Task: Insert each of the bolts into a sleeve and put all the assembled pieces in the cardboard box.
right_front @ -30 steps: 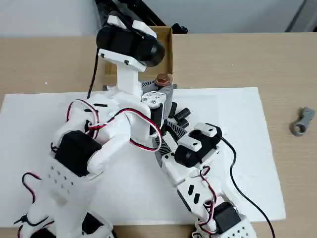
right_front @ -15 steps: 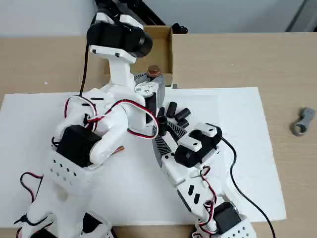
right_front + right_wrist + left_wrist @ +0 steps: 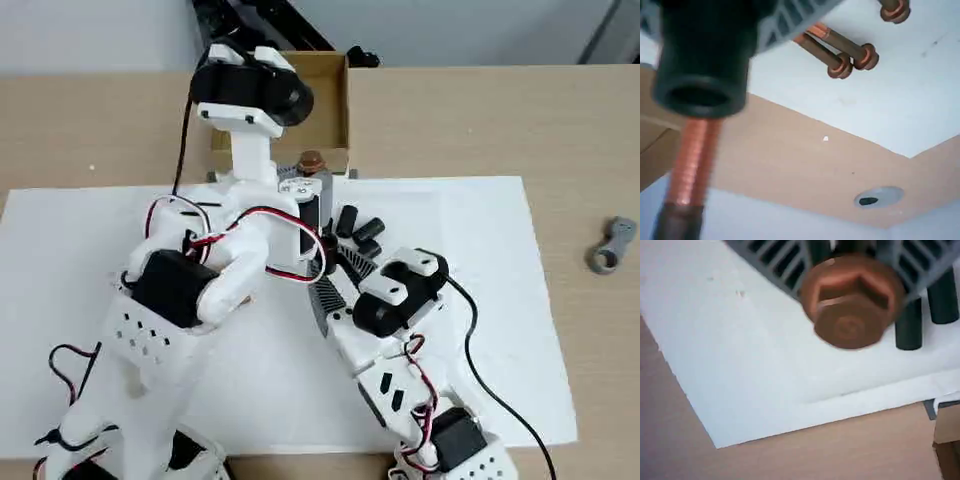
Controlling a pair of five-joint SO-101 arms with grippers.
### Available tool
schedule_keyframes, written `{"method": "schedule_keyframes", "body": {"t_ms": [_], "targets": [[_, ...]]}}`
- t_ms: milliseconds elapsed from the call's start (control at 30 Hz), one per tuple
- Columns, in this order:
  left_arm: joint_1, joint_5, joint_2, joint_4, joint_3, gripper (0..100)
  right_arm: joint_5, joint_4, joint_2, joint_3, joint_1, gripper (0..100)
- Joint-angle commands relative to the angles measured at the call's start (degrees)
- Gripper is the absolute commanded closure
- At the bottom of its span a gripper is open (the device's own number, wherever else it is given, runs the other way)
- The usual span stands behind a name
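My left gripper (image 3: 312, 176) is shut on a copper bolt (image 3: 852, 302), whose hexagonal head (image 3: 311, 160) shows just in front of the cardboard box (image 3: 325, 95). My right gripper (image 3: 323, 288) is shut on a black sleeve (image 3: 702, 65). In the right wrist view the bolt's threaded shaft (image 3: 692, 160) passes behind the rim of the sleeve's open mouth; the mouth is still empty. Several loose black sleeves (image 3: 357, 226) lie on the white sheet beside both grippers. Loose copper bolts (image 3: 840, 55) lie on the sheet too.
The white sheet (image 3: 490, 300) covers the middle of the wooden table. A grey plastic part (image 3: 610, 245) lies on bare wood at the far right. The box stands at the sheet's back edge, partly behind the left arm.
The left gripper has carried the bolt leftward and back, then drawn it closer to the right gripper. The right arm has kept still with its sleeve.
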Motion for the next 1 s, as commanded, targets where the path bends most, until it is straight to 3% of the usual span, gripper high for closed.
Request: {"method": "schedule_keyframes", "body": {"t_ms": [0, 433, 967], "targets": [[0.18, 0.62, -0.79, -1.58, -1.10, 100, -0.18, -0.84, -1.10, -2.02, -0.48, 99.4], [0.18, 0.70, -0.79, 5.36, -11.91, 100, -0.44, -0.84, -1.01, -1.93, -0.48, 99.4], [4.04, 2.02, -0.70, 4.66, -6.46, 100, -0.44, -0.84, -0.75, -1.93, -0.48, 99.4]]}}
